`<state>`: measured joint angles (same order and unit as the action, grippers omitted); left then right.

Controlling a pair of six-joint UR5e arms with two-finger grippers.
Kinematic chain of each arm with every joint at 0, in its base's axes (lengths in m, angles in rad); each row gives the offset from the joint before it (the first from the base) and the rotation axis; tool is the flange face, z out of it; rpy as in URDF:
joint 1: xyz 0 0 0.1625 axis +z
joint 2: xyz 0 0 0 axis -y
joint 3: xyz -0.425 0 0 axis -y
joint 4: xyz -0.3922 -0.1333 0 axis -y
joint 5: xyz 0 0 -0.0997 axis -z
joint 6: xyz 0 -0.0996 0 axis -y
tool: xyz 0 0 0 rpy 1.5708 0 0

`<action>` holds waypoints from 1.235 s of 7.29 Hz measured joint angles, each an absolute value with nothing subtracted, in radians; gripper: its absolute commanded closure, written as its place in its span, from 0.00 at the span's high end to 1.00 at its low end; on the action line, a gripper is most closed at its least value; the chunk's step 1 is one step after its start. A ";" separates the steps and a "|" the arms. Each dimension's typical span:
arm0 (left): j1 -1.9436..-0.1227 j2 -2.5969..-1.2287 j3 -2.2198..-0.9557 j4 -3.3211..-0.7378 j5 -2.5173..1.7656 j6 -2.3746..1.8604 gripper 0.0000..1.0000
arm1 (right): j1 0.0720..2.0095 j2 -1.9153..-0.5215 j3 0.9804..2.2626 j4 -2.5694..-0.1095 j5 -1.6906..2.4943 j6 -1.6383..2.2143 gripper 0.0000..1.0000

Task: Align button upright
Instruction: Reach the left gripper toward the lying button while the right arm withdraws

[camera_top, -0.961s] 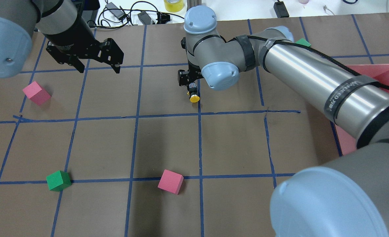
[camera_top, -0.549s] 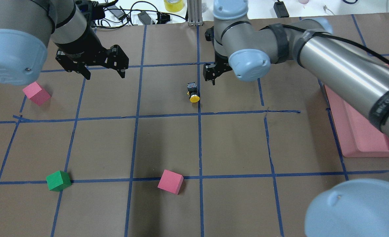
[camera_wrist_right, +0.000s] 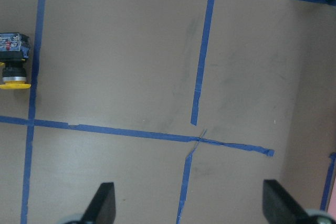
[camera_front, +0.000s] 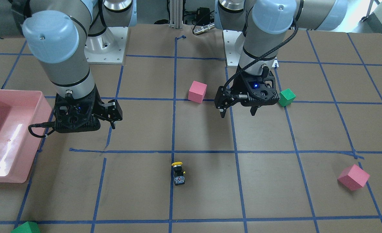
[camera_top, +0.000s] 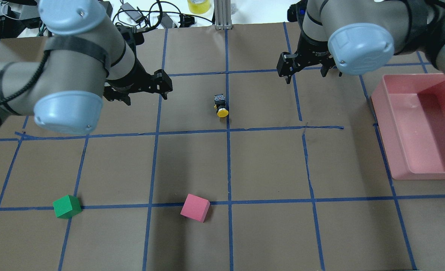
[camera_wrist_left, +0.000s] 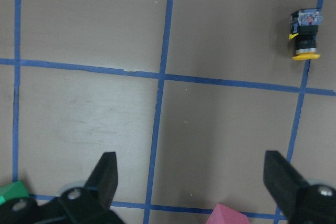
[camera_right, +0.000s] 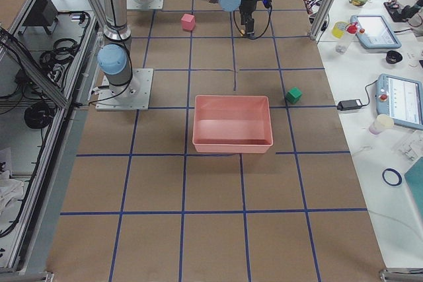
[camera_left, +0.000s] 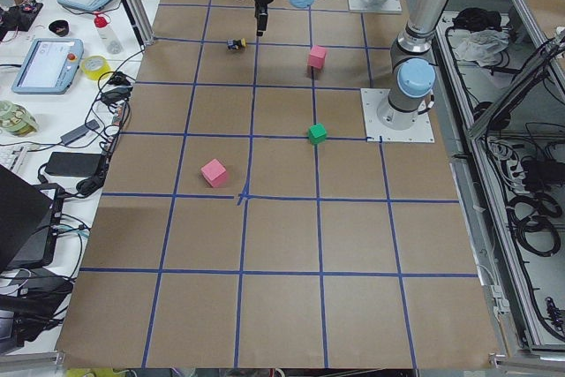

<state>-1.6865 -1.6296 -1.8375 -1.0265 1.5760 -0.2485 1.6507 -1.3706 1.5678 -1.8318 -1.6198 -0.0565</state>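
Note:
The button [camera_top: 221, 105] lies on its side on the brown table, on a blue tape line, with its yellow cap toward the robot. It also shows in the front view [camera_front: 179, 173], the left wrist view [camera_wrist_left: 306, 34] and the right wrist view [camera_wrist_right: 13, 61]. My left gripper [camera_top: 146, 96] is open and empty, above the table to the left of the button. My right gripper [camera_top: 306, 75] is open and empty, to the right of the button and a little farther back. Neither gripper touches the button.
A pink tray [camera_top: 380, 113] stands at the right edge. A pink cube [camera_top: 195, 207] and a green cube [camera_top: 67, 206] sit near the front. Another pink cube [camera_front: 353, 177] and a green cube [camera_front: 26, 228] show in the front view.
The right gripper has left the button and moved away to the right and back. The left gripper has moved right, toward the middle. The button has stayed where it was.

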 measured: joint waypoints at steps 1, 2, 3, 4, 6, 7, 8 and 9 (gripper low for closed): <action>-1.710 -1.646 -1.910 -0.881 1.581 -0.288 0.98 | 1.649 -1.396 1.565 -1.794 -1.612 -0.056 1.00; -1.734 -1.669 -1.962 -0.755 1.598 -0.312 0.98 | 1.646 -1.424 1.568 -1.762 -1.600 -0.056 1.00; -1.762 -1.702 -1.993 -0.645 1.620 -0.330 0.98 | 1.644 -1.441 1.571 -1.738 -1.592 -0.055 1.00; -1.792 -1.743 -2.006 -0.558 1.642 -0.341 0.98 | 1.642 -1.451 1.573 -1.713 -1.594 -0.055 1.00; -1.859 -1.840 -2.015 -0.393 1.695 -0.348 0.98 | 1.639 -1.478 1.574 -1.598 -1.593 -0.057 1.00; -1.879 -1.887 -2.026 -0.299 1.710 -0.347 0.98 | 1.638 -1.491 1.574 -1.548 -1.591 -0.059 1.00; -1.896 -1.933 -2.050 -0.186 1.723 -0.343 0.98 | 1.636 -1.496 1.574 -1.528 -1.588 -0.062 1.00; -1.914 -1.978 -2.072 -0.079 1.743 -0.340 0.99 | 1.634 -1.497 1.574 -1.523 -1.588 -0.064 1.00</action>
